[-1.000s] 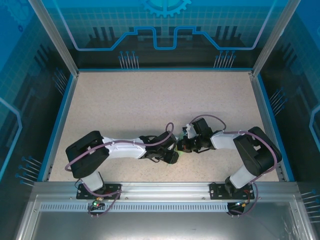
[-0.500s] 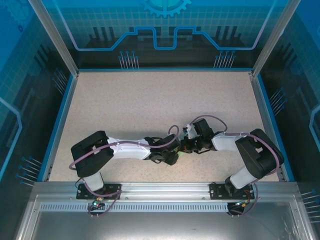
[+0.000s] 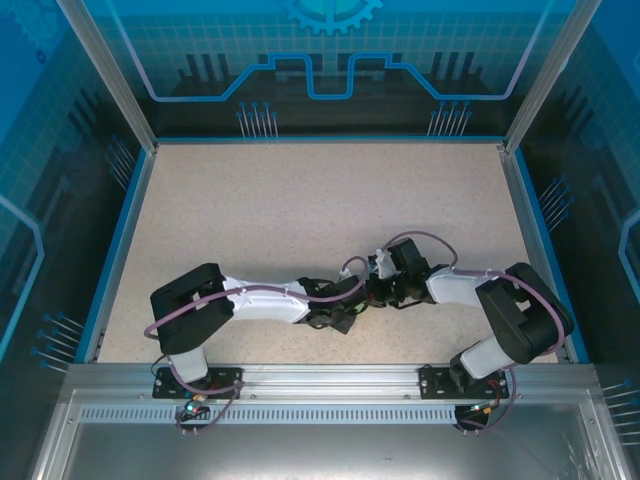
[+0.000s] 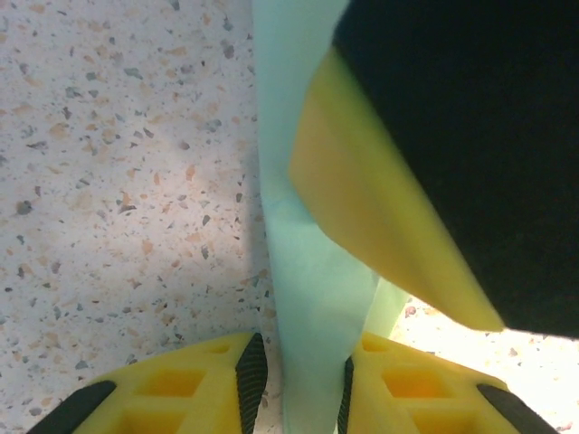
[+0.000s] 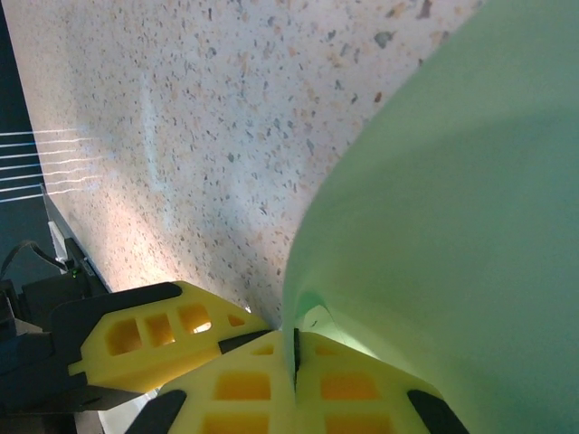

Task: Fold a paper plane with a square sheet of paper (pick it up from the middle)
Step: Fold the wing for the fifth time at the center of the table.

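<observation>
The pale mint-green sheet of paper (image 5: 452, 208) is held up off the table, curved and folded. My right gripper (image 5: 296, 357) is shut on its lower edge, pinching it between the yellow fingers. In the left wrist view the paper (image 4: 312, 298) runs as a narrow strip between the pads of my left gripper (image 4: 298, 380). It touches the right pad and leaves a small gap at the left pad, so that gripper is open around it. The right gripper's yellow finger (image 4: 380, 208) presses against the strip from above. In the top view both grippers (image 3: 352, 305) (image 3: 378, 293) meet near the table's front middle.
The speckled table (image 3: 300, 210) stretches back behind the arms, bounded by a blue rim (image 3: 120, 250) and glass walls. The left gripper's finger (image 5: 154, 330) sits close beside the right one.
My left arm has moved only slightly, keeping its gripper close beside the right gripper and around the paper. The right gripper shifted slightly right.
</observation>
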You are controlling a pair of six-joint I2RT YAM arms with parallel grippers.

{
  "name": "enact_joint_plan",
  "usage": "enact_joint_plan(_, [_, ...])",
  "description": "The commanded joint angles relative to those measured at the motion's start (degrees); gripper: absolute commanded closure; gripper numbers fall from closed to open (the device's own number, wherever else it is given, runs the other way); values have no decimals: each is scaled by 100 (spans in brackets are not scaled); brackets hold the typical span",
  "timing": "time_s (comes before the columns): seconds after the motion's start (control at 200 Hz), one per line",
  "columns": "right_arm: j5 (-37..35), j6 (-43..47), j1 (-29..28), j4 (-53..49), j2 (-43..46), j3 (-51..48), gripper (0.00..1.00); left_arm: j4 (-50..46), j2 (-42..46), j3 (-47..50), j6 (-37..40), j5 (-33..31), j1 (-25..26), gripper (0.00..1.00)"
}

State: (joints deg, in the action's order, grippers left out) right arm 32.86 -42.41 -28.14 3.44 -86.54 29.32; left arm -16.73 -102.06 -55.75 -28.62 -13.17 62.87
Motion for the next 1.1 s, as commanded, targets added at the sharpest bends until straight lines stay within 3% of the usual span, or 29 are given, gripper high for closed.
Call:
enact_joint_plan(0.0, [-7,-114,-56,-334,175,-181,100,-198,-490,360,-101,-352,-65,71])
enact_joint_plan(0.485, [-301,-245,-86,-569,578,-486,100,-140,-473,249,85,-253,15,70])
enact_joint_plan(1.09, [-598,-403,-148,-180,726,-919,100,441,777,550,-67,339,94,54])
